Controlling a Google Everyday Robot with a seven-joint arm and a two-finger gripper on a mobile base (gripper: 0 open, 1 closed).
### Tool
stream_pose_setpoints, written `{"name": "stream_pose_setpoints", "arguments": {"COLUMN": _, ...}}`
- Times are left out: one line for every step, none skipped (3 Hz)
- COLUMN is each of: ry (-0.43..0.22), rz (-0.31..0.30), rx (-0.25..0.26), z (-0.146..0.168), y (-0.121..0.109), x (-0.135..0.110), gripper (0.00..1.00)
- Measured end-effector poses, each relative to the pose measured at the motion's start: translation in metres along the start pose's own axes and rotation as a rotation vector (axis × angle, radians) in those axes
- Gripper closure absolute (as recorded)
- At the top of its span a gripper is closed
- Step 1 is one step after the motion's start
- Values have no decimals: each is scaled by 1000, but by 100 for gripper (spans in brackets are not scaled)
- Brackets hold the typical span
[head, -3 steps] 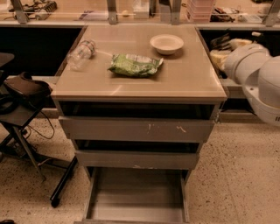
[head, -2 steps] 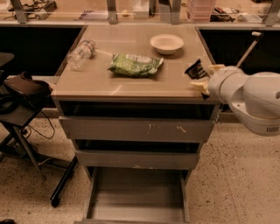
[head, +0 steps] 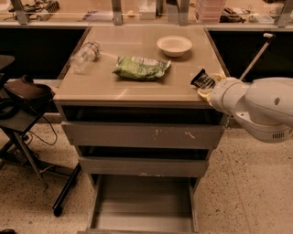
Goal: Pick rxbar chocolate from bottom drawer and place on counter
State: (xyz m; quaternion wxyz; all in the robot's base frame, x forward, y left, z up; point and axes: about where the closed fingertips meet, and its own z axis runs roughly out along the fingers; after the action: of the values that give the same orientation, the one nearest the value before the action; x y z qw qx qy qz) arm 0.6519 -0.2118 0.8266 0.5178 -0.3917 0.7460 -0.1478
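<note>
The rxbar chocolate (head: pixel 202 80), a small black wrapper with white lettering, is held in my gripper (head: pixel 208 86) at the front right corner of the counter (head: pixel 137 89), just above its surface. The gripper is shut on the bar; my white arm reaches in from the right. The bottom drawer (head: pixel 143 206) is pulled open below and shows a bare grey inside.
On the counter lie a green snack bag (head: pixel 141 67), a white bowl (head: pixel 174 45) and a clear plastic bottle (head: pixel 84 56) on its side. A black chair and stand (head: pixel 25 98) are at the left. A cluttered shelf (head: pixel 146 9) runs behind.
My arm has moved left and over the counter's right edge, bringing the black bar into view above the front right corner.
</note>
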Motion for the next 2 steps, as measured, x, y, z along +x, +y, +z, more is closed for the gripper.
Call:
{"name": "stream_pose_setpoints", "arguments": {"ry": 15, "rz": -41, "rx": 18, "z": 11, "y": -10, "x": -2, "gripper": 100}}
{"name": "stream_pose_setpoints", "arguments": {"ry": 34, "rz": -127, "rx": 15, "z": 51, "y": -17, "x": -11, "gripper": 100}}
